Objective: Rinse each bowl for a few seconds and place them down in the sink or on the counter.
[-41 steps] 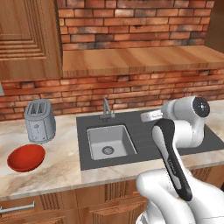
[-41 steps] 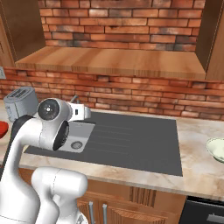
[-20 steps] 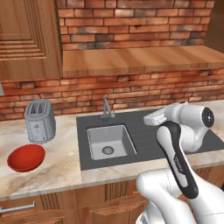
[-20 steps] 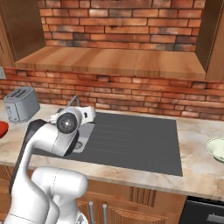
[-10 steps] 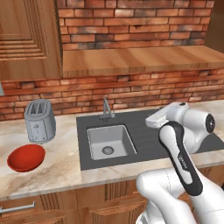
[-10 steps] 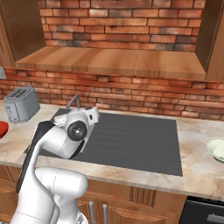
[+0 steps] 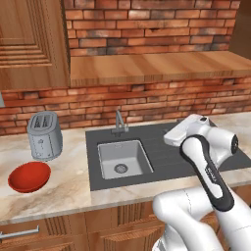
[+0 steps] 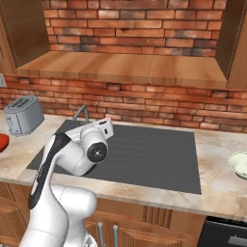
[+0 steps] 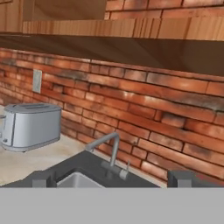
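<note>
The wide red bowl (image 7: pixel 29 176) lies on the counter (image 7: pixel 68 188) at the left, in front of a silver toaster; its edge also shows as the red bowl (image 8: pixel 2 143). The pale cream-green bowl (image 8: pixel 239 165) rests on the counter (image 8: pixel 214 144) at the far right. Between them is the dark grey sink (image 7: pixel 162 162) with its steel basin (image 7: pixel 122 159) and faucet (image 7: pixel 119 121). My gripper (image 9: pixel 112 178) is open and empty, fingertips (image 9: pixel 43 178) far apart, looking at the faucet (image 9: pixel 111 151). My hand (image 7: pixel 181 130) hovers over the drainboard, right of the basin, far from both bowls.
The toaster (image 7: pixel 45 136) stands at the back left of the counter and shows as the toaster (image 9: pixel 30 126) too. A wooden shelf (image 7: pixel 157 66) juts out above the brick wall behind the sink. My bent forearm (image 7: pixel 208 171) hangs over the front right of the sink.
The arm has folded down and shifted to the right over the drainboard, the elbow sinking lower. The bowls have not moved and the gripper stays open.
</note>
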Robot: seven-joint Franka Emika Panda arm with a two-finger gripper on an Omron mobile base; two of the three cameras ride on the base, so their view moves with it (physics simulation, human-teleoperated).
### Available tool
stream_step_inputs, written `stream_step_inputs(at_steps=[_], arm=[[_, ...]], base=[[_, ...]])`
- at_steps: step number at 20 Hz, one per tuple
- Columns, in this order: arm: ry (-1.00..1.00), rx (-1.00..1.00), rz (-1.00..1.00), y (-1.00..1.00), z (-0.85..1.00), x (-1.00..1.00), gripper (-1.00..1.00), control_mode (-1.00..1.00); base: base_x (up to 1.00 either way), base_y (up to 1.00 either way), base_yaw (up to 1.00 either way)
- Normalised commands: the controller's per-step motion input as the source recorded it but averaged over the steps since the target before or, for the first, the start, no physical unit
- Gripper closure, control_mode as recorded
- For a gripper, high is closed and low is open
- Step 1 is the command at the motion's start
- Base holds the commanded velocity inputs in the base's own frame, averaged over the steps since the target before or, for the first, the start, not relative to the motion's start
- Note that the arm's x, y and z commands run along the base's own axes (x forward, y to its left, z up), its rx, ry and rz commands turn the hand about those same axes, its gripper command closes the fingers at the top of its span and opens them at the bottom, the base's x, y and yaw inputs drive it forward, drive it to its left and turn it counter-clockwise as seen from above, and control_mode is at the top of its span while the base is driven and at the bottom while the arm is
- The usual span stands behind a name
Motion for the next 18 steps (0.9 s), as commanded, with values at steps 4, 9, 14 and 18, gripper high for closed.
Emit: stream_step_inputs(at_steps=[4, 9, 14, 18], arm=[[-0.06, 0.01, 0.04, 0.00, -0.14, 0.19, -1.00, -1.00], [-0.01, 0.01, 0.02, 0.00, -0.09, 0.20, -1.00, -1.00], [0.01, 0.00, 0.00, 0.10, -0.09, 0.22, -1.00, -1.00], [0.07, 0.00, 0.00, 0.16, -0.05, 0.20, -1.00, -1.00]], base=[[0.00, 0.00, 0.00], [0.00, 0.00, 0.00], [0.00, 0.00, 0.00], [0.00, 0.00, 0.00]])
